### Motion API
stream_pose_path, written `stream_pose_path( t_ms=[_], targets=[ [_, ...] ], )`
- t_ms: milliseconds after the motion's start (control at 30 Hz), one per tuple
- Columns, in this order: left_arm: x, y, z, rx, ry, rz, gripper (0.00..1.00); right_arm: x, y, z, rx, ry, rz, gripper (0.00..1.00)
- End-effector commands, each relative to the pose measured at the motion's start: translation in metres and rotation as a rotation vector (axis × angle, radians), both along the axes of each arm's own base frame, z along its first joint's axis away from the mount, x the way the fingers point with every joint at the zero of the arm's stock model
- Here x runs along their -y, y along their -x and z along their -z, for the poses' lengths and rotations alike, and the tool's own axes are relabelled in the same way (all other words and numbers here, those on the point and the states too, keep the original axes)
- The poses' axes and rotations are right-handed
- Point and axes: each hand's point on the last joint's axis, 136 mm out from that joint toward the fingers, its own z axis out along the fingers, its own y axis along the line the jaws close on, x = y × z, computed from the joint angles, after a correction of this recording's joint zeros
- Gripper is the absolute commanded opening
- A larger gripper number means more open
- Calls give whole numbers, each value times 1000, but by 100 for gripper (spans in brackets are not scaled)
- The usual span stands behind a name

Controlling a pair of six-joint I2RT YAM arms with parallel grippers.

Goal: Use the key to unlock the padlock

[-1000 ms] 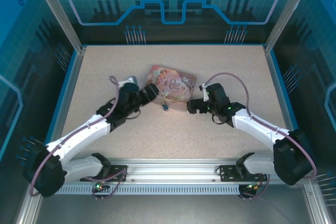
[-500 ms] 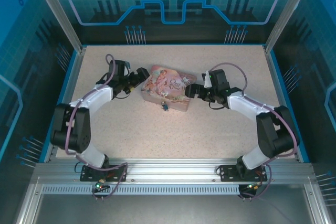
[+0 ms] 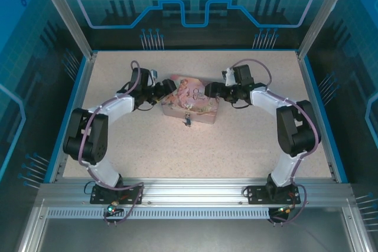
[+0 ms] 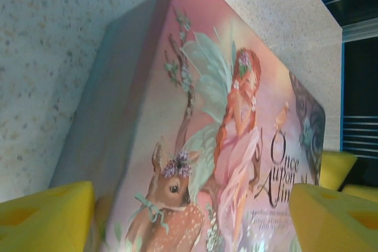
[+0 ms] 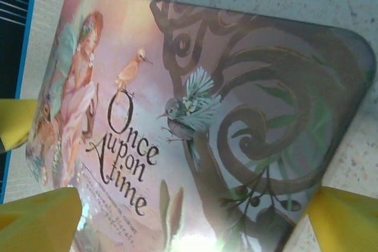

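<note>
As both arms reach across the speckled table (image 3: 254,146), the left gripper (image 3: 168,90) and the right gripper (image 3: 211,91) flank a pink illustrated tin box (image 3: 192,100) from opposite ends, seen from above. The left gripper stands at the box's left corner, the right gripper at its far right corner. The padlock (image 3: 187,120), its blue body small against the tin, sits at the middle of the box's near side, against the wall at table level; the overhead view is too coarse to show its shackle clearly. On the left wrist camera, that gripper's yellow fingers (image 4: 44,216) are spread wide, with the fairy-and-fawn end of the lid lying between and beyond them. On the right wrist camera, the yellow fingers (image 5: 348,216) are likewise parted, framing the lid's bird-and-scrollwork end and the words "Once upon a time". Neither gripper holds anything. Whether any finger touches the tin cannot be told.
</note>
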Motion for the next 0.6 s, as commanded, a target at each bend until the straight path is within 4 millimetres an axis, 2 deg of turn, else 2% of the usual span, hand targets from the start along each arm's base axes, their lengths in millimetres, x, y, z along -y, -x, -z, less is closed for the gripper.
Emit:
stream_pose_path(
  t_ms=[0,100,167,300,400,500,567],
  targets=[
    [21,26,-29,68,33,64,85,-20,-2,-15,35,-51,-117,97],
    [25,46,-33,70,21,60,85,-21,-9,-13,59,-21,-125,97],
    [22,53,-35,74,21,38,86,-10,-18,-11,81,45,-94,100],
    [5,55,-46,107,-67,-8,89,35,-39,-23,166,194,33,100],
    [-5,55,-62,140,-109,-30,90,73,-48,-43,211,249,121,100],
    [-12,56,-80,184,-134,-41,90,105,-39,-64,252,285,187,100],
    [-10,58,-93,219,-126,-29,89,112,-19,-76,283,273,194,100]
  ],
)
